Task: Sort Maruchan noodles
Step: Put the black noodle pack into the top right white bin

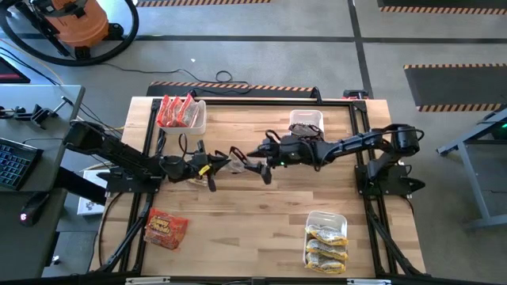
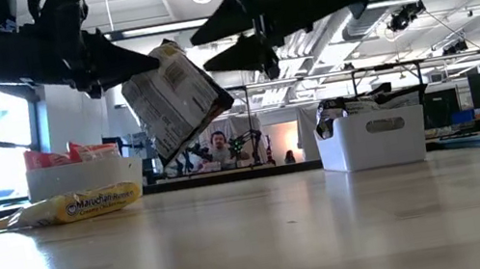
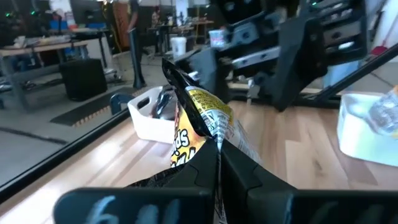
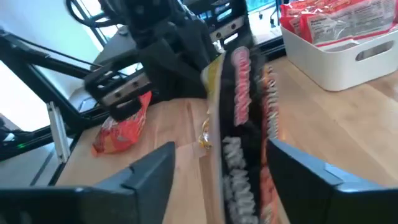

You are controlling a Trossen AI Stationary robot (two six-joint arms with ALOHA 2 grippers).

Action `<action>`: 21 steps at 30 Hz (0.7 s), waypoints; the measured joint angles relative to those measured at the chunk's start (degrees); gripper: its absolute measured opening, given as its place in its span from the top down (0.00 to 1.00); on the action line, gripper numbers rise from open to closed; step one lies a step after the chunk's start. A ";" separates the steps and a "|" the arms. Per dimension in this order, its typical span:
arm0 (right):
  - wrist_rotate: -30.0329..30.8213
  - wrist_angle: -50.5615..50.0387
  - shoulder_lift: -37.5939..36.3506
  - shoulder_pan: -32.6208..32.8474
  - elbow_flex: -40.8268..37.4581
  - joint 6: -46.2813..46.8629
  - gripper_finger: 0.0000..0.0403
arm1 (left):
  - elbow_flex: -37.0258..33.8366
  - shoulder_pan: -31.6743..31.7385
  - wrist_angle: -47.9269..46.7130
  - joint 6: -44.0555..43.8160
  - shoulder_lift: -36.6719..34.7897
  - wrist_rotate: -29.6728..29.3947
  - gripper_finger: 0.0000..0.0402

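A dark brown-silver noodle packet (image 2: 177, 96) hangs above the middle of the table between my two grippers. My left gripper (image 1: 207, 168) comes from the table's left and is shut on it. My right gripper (image 1: 257, 166) comes from the table's right and is open. Its two fingers (image 4: 149, 171) stand on either side of the packet (image 4: 245, 124). A loose red-orange packet (image 1: 165, 228) lies flat on the table near the front left. My left gripper pinches the packet's crimped end edge (image 3: 217, 140) between its two shut fingers. The fingers come level from the table's left. The packet (image 3: 202, 109) sticks out beyond them, tilted and lifted clear of the table. Whether my right gripper touches the packet, I cannot tell.
A white bin (image 1: 202, 119) with red packets stands at the far left. A second white bin (image 1: 305, 115) at the far right holds dark packets. A third (image 1: 326, 214) at the near right holds yellow ones. Bare wood lies in the near middle.
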 joint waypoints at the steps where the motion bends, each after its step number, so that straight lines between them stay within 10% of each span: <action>1: -0.12 -1.13 0.18 -0.41 0.87 -0.03 0.37 | 0.00 0.19 0.49 0.32 0.00 0.56 1.00; 21: -8.20 -2.06 12.87 -3.58 12.21 3.32 0.41 | 0.04 1.98 3.74 1.42 0.00 1.93 1.00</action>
